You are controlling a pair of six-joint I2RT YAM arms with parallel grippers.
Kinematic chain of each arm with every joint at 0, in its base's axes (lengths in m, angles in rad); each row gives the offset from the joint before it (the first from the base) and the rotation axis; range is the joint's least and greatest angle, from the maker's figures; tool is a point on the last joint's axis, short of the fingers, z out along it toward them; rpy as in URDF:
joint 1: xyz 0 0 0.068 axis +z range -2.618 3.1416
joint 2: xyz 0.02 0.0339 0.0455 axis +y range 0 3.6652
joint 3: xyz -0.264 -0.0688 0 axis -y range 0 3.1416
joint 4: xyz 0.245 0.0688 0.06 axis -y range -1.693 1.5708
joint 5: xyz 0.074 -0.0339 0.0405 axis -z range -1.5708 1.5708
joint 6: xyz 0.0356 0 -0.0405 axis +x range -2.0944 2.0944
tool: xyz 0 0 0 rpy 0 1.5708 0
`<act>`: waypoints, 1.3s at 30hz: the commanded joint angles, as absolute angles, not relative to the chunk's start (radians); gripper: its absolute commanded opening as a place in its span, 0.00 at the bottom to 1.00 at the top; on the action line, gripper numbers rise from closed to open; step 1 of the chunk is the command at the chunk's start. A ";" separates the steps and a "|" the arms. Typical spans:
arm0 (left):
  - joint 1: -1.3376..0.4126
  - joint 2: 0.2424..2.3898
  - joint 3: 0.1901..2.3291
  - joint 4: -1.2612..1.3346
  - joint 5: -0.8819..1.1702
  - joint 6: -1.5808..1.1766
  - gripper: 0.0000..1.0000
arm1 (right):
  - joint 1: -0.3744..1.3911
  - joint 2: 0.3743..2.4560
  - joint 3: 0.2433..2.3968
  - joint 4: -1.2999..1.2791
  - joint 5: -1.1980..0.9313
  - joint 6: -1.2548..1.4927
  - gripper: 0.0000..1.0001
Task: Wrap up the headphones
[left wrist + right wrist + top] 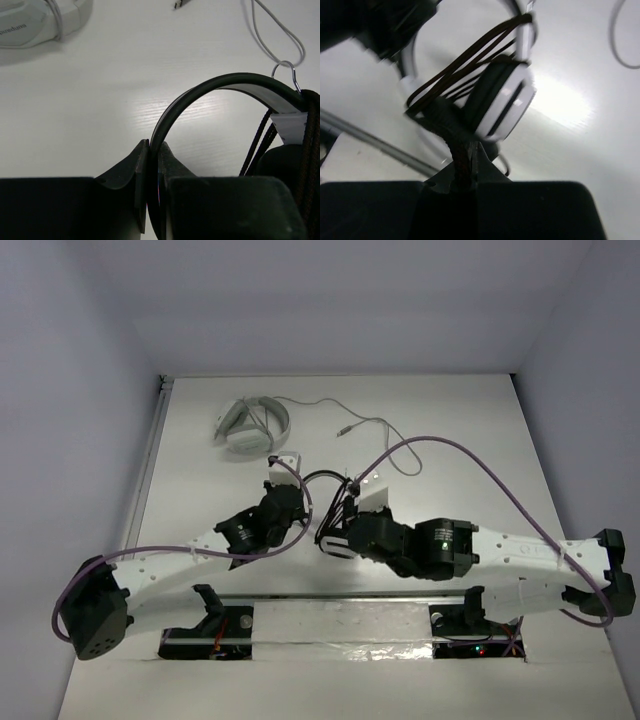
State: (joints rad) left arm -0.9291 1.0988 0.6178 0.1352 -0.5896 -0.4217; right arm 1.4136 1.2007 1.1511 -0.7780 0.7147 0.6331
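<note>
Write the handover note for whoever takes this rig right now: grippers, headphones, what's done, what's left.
Left gripper: shut on the thin black headband of the glossy white-and-black over-ear headphones.
Right gripper: shut on their thin black cable.
Position: headphones held between the two grippers at mid-table. The pale grey-white headphones lie apart at the far left, untouched.
Done: several cable turns lie across the headphones.
Left: wind on the strand the right gripper holds and secure the end. How much slack remains cannot be seen.
</note>
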 commanded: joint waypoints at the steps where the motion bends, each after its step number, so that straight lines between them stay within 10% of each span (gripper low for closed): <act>1: -0.939 1.017 0.603 0.137 -0.516 -0.436 0.00 | 1.350 1.161 1.197 -0.767 0.834 0.552 0.00; 22: -0.957 0.819 0.632 0.049 -0.213 -0.428 0.00 | 1.104 1.217 1.111 -0.545 0.959 0.434 0.00; 39: -0.873 0.853 0.790 0.081 0.036 -0.462 0.00 | 0.977 0.989 0.851 -0.262 0.566 0.462 0.31</act>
State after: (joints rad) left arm -0.8719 0.8749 0.7067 -0.0071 -0.1455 -0.4385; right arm 1.0115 1.0145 0.8722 -0.4103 0.6029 0.4030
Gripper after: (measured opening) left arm 0.055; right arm 0.302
